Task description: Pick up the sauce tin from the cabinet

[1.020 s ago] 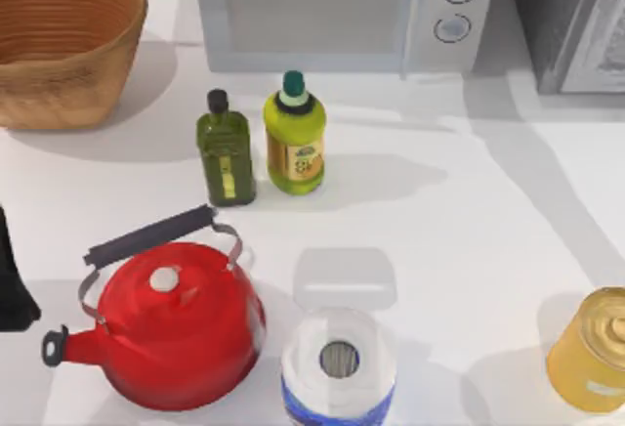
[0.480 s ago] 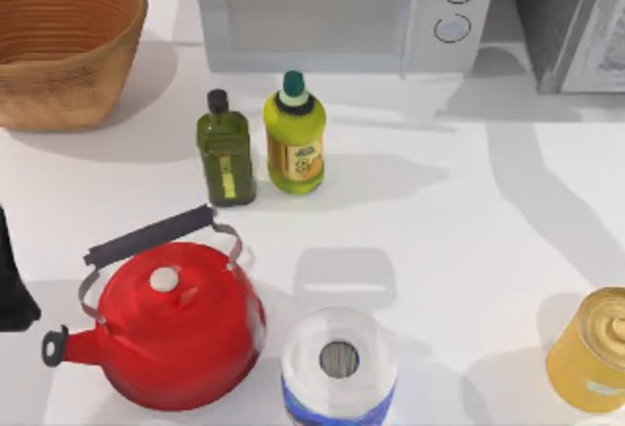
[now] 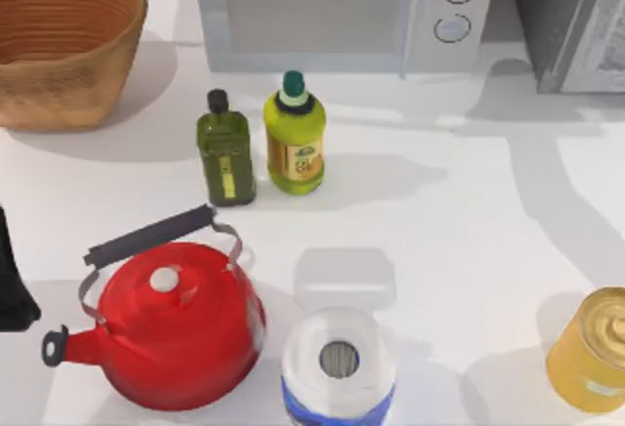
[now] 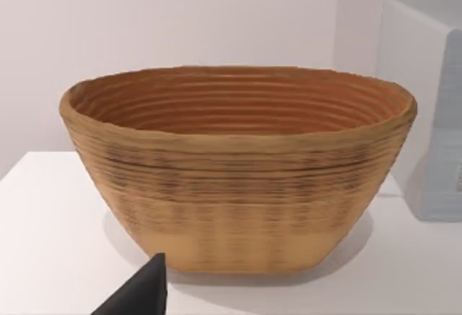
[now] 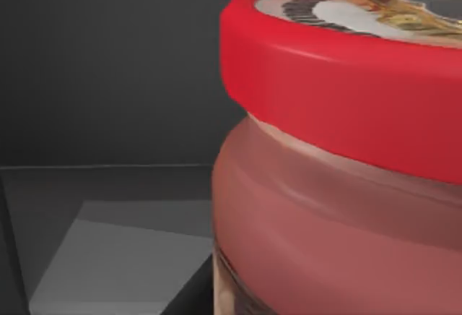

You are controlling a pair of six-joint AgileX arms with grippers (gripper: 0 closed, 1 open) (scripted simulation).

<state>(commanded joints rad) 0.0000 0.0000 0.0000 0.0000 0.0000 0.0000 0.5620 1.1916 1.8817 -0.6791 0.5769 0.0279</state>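
The sauce tin (image 5: 339, 149) sat very close in front of my right wrist camera, inside the dark cabinet (image 5: 101, 69). I judged the reach done or nearly done. I could not tell whether the right claw was released or clenched. In the top view, the cabinet (image 3: 571, 21) stood at the upper right of the frame, beside the microwave (image 3: 342, 11). My left arm (image 3: 12, 275) stayed parked at the left edge of the desk (image 3: 449, 231), its camera facing the basket (image 4: 238, 170); I could not tell its claw's state.
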